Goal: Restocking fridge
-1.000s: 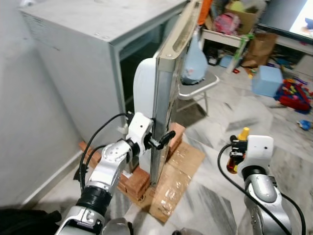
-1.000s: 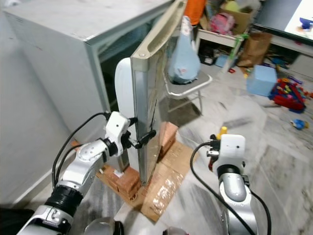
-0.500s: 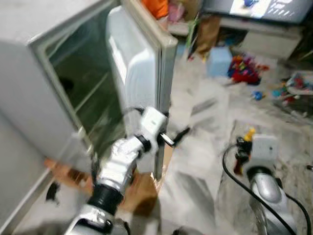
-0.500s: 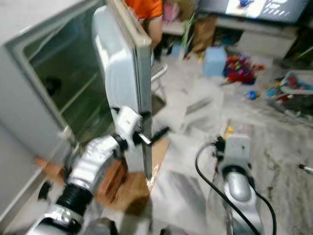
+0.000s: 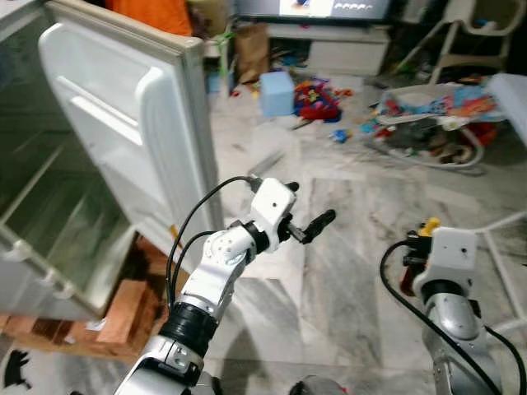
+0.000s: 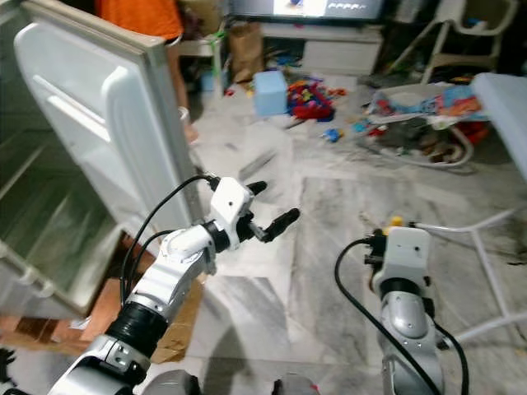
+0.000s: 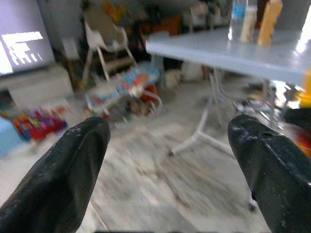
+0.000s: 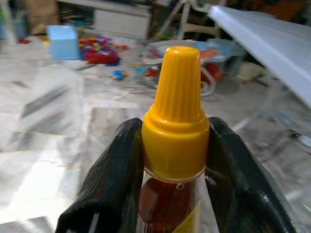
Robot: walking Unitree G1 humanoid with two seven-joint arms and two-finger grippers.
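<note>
**Fridge door wide open, bottle clamped in the right pincer**

The fridge (image 5: 49, 214) fills the left side of the eye views, its white door (image 5: 123, 123) swung wide toward the room, the pale shelves inside showing at far left. Bricks (image 5: 123, 309) and cardboard lie under it at lower left.

The left pincer (image 5: 306, 216) hangs in mid-frame over the marble floor (image 5: 346, 271), just right of the door's edge and apart from it. Its two black fingers (image 7: 63, 179) stand spread apart with nothing between them.

The right pincer (image 8: 177, 170) sits at lower right of the eye views, clamped on a bottle (image 8: 175, 145) with a yellow cap and reddish-brown contents. The fingers press both sides of its neck.

Toys (image 5: 317, 90) and a blue box (image 5: 276, 92) litter the floor at upper centre. A light bench (image 7: 233, 51) carrying bottles shows in the left wrist view. A person in orange (image 6: 140, 20) stands behind the door at the top.
</note>
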